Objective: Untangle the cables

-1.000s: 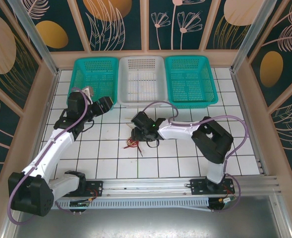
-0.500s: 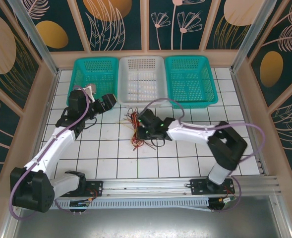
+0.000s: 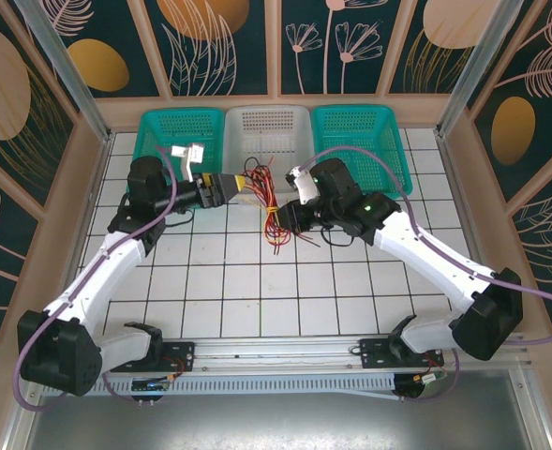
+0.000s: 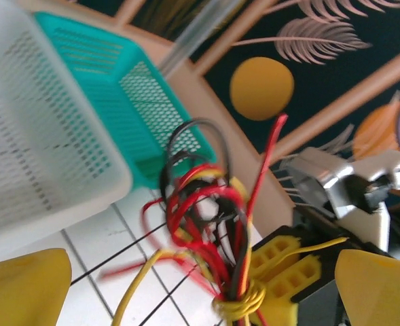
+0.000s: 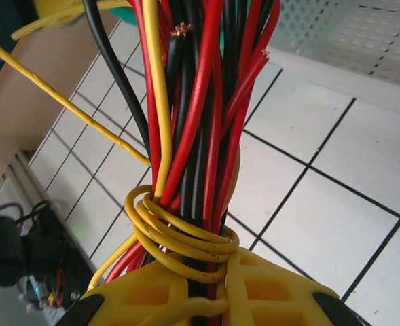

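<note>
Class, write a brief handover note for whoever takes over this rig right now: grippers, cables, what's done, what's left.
Left gripper: open, jaws wide, facing the cables.
Right gripper: shut on the cables, holding the bundle above the tiles in front of the white basket.
Done: bundle picked up; no wire separated, and a yellow wire coils around the rest.
Left: probably unwind that coil, then pull the red, yellow and black wires apart.

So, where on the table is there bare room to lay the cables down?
Widest: the bare tiles between the two arms, by the front rail. Smaller: the patch between right arm and right wall. Crowded: before the white basket, where left gripper and right gripper meet at the cables.
</note>
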